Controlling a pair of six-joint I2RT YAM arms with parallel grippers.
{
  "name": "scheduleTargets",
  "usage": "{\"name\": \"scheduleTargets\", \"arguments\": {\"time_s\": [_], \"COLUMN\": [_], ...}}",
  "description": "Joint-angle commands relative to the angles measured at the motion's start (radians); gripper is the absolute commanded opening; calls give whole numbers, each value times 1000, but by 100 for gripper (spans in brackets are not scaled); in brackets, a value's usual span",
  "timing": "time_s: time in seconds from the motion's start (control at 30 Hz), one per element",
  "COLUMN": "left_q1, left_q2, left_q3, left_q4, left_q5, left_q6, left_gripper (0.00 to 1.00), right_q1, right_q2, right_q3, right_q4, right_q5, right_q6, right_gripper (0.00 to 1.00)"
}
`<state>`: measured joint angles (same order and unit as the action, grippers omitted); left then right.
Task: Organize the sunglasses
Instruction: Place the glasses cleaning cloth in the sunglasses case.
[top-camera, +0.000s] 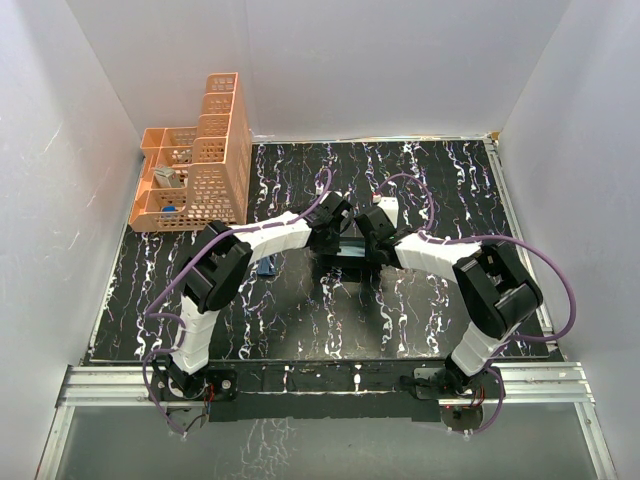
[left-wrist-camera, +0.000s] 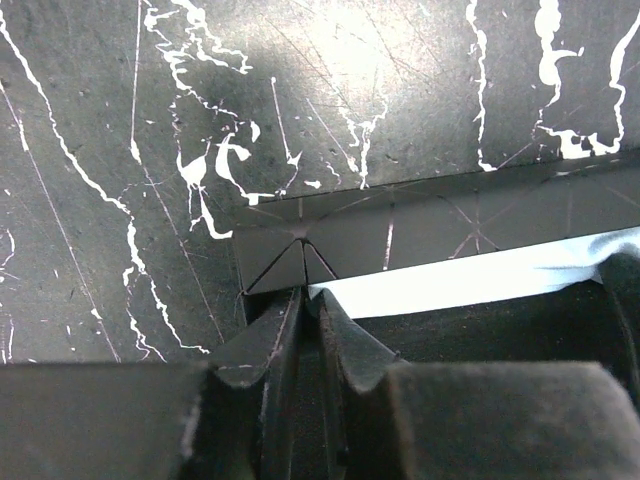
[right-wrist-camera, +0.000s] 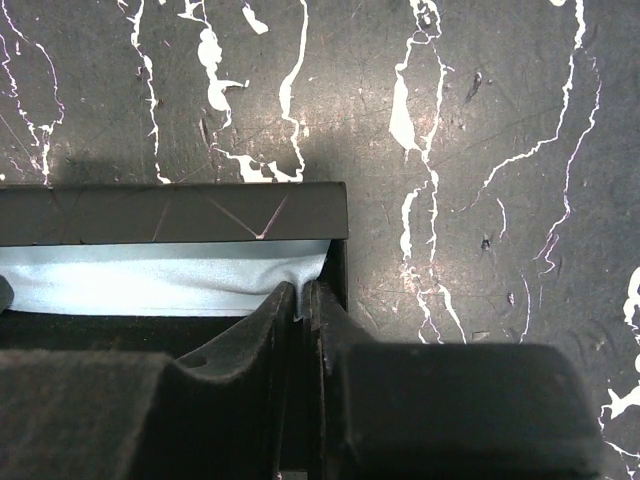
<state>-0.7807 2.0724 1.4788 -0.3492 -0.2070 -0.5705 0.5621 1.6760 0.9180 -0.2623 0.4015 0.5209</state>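
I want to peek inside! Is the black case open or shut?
Open: both wrist views show the light blue cloth lying uncovered inside the black case.

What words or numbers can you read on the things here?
None can be read. The black case, the light blue cloth and the orange basket show no print. The white streaks on the table are only its marble pattern. The bits inside the basket are too small to tell.
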Motion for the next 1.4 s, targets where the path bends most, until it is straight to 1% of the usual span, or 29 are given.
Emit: {"name": "scheduleTargets", "arguments": {"time_s": [0.0, 0.03, 0.07, 0.2, 0.33, 0.4, 0.5, 0.6, 0.77, 0.87, 1.0, 1.03, 1.13, 1.37], "left_q1": [0, 0, 0, -2, -3, -3, -5, -9, -12, -12, -12, -14, -16, -19], "left_q2": [-27, -26, -25, -26, -34, -37, -41, -55, -84, -102, -110, -106, -102, -93], "left_q3": [2, 2, 2, 0, 0, 2, 11, 16, 18, 9, -4, 0, 5, 10], "left_q4": [-66, -66, -65, -65, -66, -71, -81, -87, -87, -68, -21, -20, -14, 0], "left_q5": [-17, -16, -16, -15, -22, -27, -38, -49, -55, -49, -22, -17, -3, 10], "left_q6": [11, 10, 8, 6, 7, 9, 12, 16, 25, 38, 58, 62, 68, 82], "left_gripper": [6, 1, 0, 0, 0, 4, 5, 10, 12, 10, 0, 0, 0, 0], "right_q1": [5, 7, 7, 9, 9, 10, 11, 12, 14, 14, 15, 14, 14, 14], "right_q2": [-44, -45, -44, -47, -57, -64, -71, -80, -92, -104, -101, -97, -87, -82], "right_q3": [18, 19, 20, 18, 21, 23, 29, 33, 46, 46, 37, 36, 28, 14], "right_q4": [15, 15, 15, 18, 19, 20, 17, 17, 10, 12, 27, 29, 38, 54], "right_q5": [35, 35, 36, 41, 43, 43, 42, 39, 39, 42, 42, 42, 40, 40], "right_q6": [-13, -14, -14, -18, -19, -22, -25, -28, -30, -30, -32, -32, -29, -25], "right_gripper": [10, 11, 13, 18, 19, 20, 20, 22, 23, 20, 5, 2, 1, 0]}}
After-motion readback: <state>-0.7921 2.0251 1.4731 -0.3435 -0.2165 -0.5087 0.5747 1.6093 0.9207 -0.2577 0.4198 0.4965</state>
